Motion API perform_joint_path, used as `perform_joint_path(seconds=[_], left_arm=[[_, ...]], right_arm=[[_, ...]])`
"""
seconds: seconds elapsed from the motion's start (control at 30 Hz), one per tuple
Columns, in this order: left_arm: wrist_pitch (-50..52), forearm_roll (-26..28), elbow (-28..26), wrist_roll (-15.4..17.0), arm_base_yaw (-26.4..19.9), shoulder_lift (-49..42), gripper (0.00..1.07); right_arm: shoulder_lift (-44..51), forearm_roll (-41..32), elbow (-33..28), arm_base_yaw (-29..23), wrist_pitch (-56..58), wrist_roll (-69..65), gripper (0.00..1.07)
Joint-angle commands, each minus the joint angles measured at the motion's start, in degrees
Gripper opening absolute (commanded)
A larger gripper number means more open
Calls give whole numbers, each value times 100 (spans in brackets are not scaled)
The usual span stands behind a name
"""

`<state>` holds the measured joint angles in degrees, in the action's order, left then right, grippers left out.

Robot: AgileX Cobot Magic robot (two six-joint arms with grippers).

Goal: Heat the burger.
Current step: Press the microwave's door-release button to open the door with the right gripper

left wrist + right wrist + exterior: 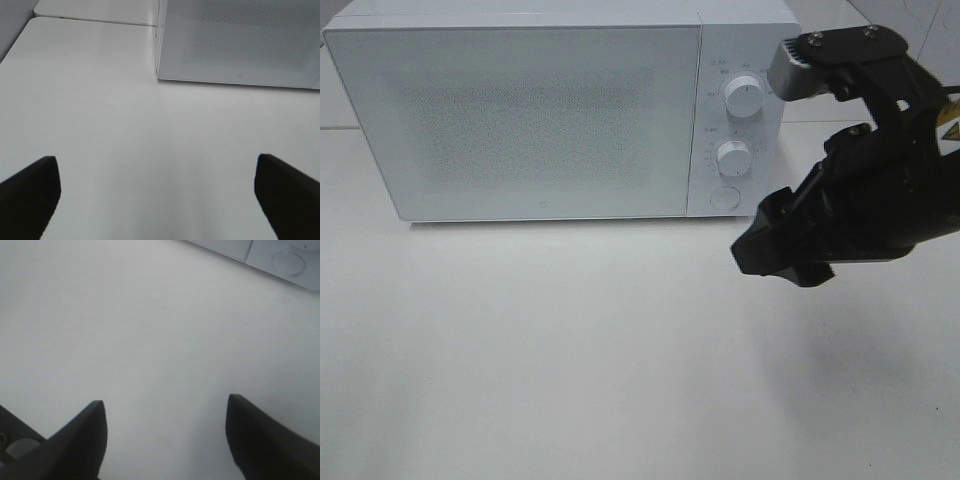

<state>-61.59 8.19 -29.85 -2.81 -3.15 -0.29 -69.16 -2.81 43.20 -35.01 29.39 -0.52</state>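
Left gripper [156, 157]: fingers wide apart, empty, above the table [570, 360] in front of the shut microwave [560, 110]. Right gripper [780, 250]: fingers apart, empty, in front of the microwave's knobs [745, 98]. Where the burger is cannot be told.

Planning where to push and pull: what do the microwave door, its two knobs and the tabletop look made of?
Microwave door: glossy pane, glass or plastic, over a fine dotted mesh. Upper knob and lower knob: smooth matte white, probably moulded plastic. Tabletop: smooth white with a soft sheen, likely laminate, not certain.
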Motion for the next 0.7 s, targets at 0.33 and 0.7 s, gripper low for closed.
perform_joint_path(seconds=[0.33,0.7], left_arm=[[17,-6,23,6,-23,-109,98],[17,-6,23,6,-23,-109,98]], right_arm=[[1278,567,269,23,1908,-292,64],[2653,665,246,23,2532,-206,68]])
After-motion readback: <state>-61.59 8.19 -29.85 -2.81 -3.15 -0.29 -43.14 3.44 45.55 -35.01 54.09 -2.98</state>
